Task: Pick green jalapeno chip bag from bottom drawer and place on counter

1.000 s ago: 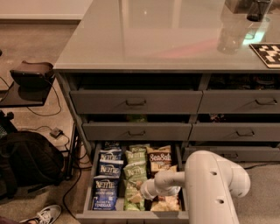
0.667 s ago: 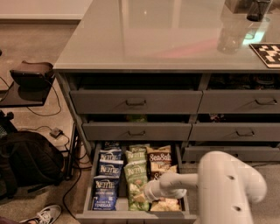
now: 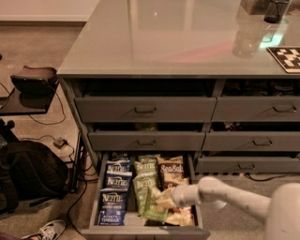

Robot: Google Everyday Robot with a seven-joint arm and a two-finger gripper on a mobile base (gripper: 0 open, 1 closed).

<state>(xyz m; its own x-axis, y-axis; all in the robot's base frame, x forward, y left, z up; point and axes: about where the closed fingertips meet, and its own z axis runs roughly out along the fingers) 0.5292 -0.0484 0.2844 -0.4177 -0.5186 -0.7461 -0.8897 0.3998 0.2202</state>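
The bottom drawer (image 3: 140, 231) stands pulled open at the cabinet's lower left. It holds dark blue Kettle bags (image 3: 114, 187) on the left, green bags in the middle and Sea Salt bags (image 3: 169, 168) on the right. My white arm reaches in from the lower right. My gripper (image 3: 165, 203) is down in the drawer's front middle, shut on the right edge of a light green jalapeno chip bag (image 3: 151, 208), which sits tilted over the other bags. More green bags (image 3: 144, 174) lie behind it. The glossy counter (image 3: 164, 42) spreads above.
A dark cup (image 3: 276, 9) and a checkered board (image 3: 286, 58) stand on the counter's right part. Closed drawers with bar handles (image 3: 145, 110) sit above the open one. A black side table (image 3: 23, 101), a backpack (image 3: 28, 171) and a shoe (image 3: 47, 229) are at left.
My arm's elbow has swung to the right while the gripper stayed over the drawer's middle front. The light green bag now sits tilted at the gripper.
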